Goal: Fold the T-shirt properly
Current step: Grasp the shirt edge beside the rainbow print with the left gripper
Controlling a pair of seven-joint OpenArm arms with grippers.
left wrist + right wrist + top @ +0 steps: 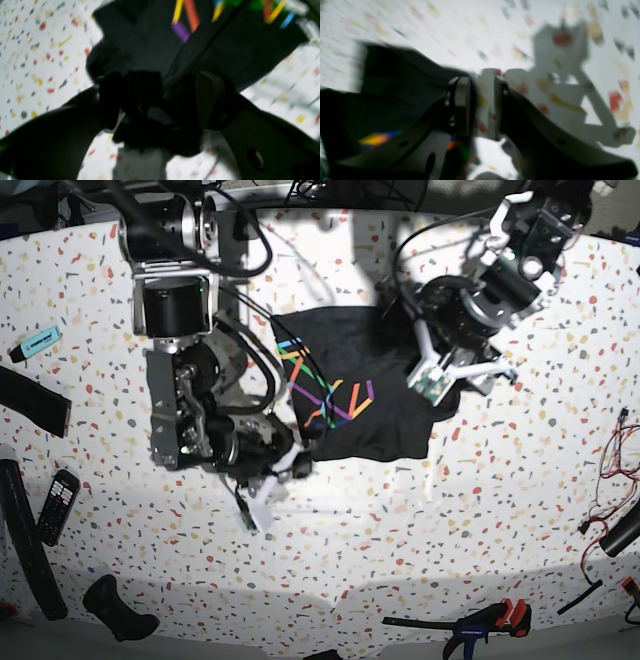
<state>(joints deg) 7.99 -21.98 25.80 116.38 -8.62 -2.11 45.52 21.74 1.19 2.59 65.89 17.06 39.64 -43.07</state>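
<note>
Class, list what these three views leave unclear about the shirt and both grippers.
- Left wrist view: blur; dark cloth of the T-shirt bunches between the left gripper jaws, grip uncertain.
- Right wrist view: motion blur smears the right gripper.
- Base view: both arms cover the shirt's side edges.

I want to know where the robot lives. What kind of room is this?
Probably a workshop or robot lab. A speckled table holds a T-shirt, with loose wires, a clamp and a remote lying around the two arms.
</note>
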